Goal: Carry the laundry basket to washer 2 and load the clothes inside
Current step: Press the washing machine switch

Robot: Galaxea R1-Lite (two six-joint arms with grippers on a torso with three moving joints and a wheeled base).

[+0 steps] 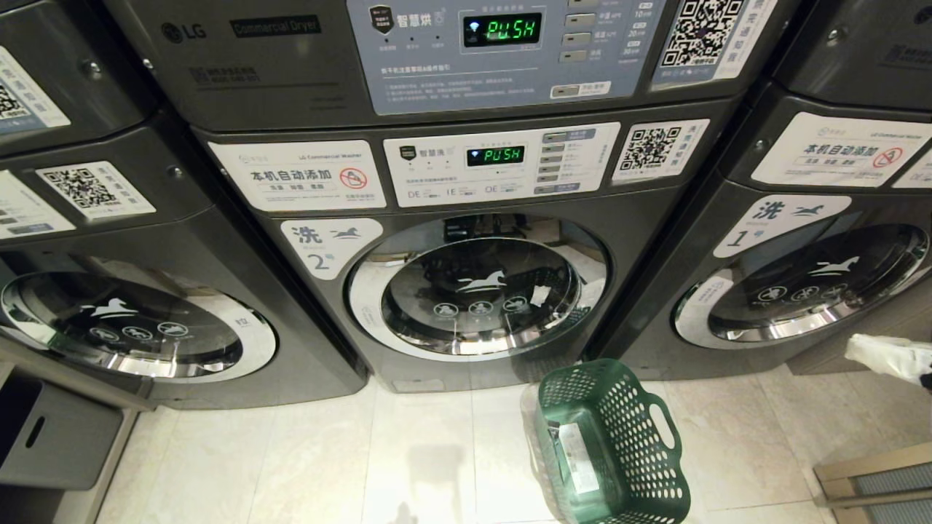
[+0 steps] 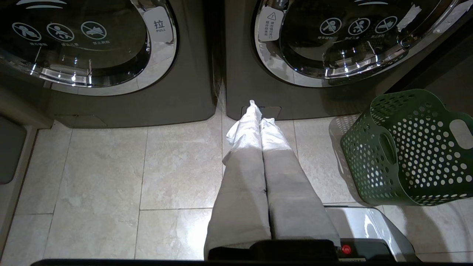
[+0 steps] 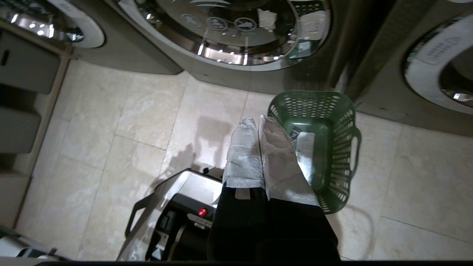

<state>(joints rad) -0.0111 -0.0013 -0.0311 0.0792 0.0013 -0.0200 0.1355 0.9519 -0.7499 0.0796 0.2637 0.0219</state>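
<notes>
The green laundry basket (image 1: 611,444) stands on the tiled floor just right of washer 2's front; only a white sticker shows on its base (image 3: 306,147). The clothes are not in view. Washer 2 (image 1: 331,247) is the middle dark grey machine, its chrome-ringed glass door (image 1: 480,295) closed. My right gripper (image 3: 257,122), wrapped in white, is shut and empty, hanging clear of the basket; in the head view it shows at the right edge (image 1: 885,356). My left gripper (image 2: 258,111) is shut and empty, high over the floor, pointing at the washer's base left of the basket (image 2: 406,147).
Washer 1 (image 1: 801,284) stands to the right, a like machine (image 1: 131,327) to the left, a dryer panel (image 1: 502,29) above. A grey cabinet (image 1: 44,437) sits at the lower left. My own base (image 3: 177,207) is on the floor beside the basket.
</notes>
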